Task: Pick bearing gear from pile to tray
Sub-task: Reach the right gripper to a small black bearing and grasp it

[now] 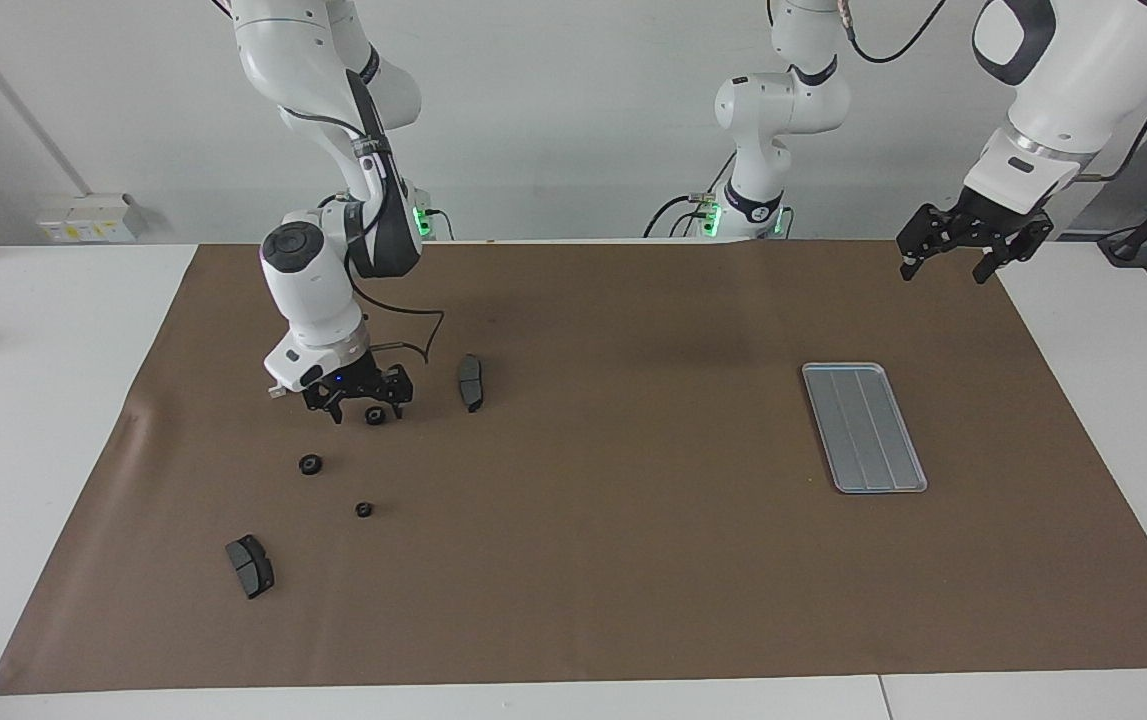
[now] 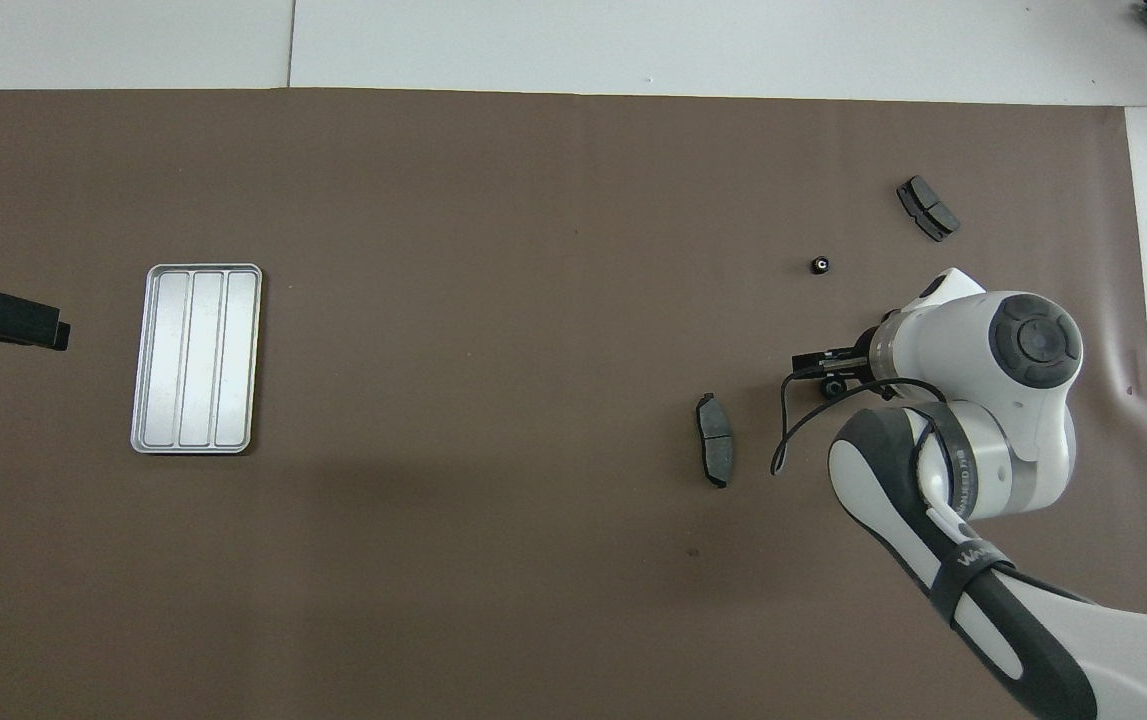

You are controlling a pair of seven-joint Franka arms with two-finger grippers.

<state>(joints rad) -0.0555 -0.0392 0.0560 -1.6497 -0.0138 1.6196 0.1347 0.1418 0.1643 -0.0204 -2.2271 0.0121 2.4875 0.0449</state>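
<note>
Black bearing gear [image 1: 374, 416] sits on the mat just below and beside the spread-apart fingers of the lowered right gripper [image 1: 369, 408]; left gripper [image 1: 968, 250], also open, waits high, near the tray [image 1: 833, 380].

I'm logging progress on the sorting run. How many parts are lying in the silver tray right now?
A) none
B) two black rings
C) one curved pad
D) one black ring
A: the tray shows only its bare ridged floor in both views, while the black rings and curved pads all lie on the brown mat toward the right arm's end.
</note>
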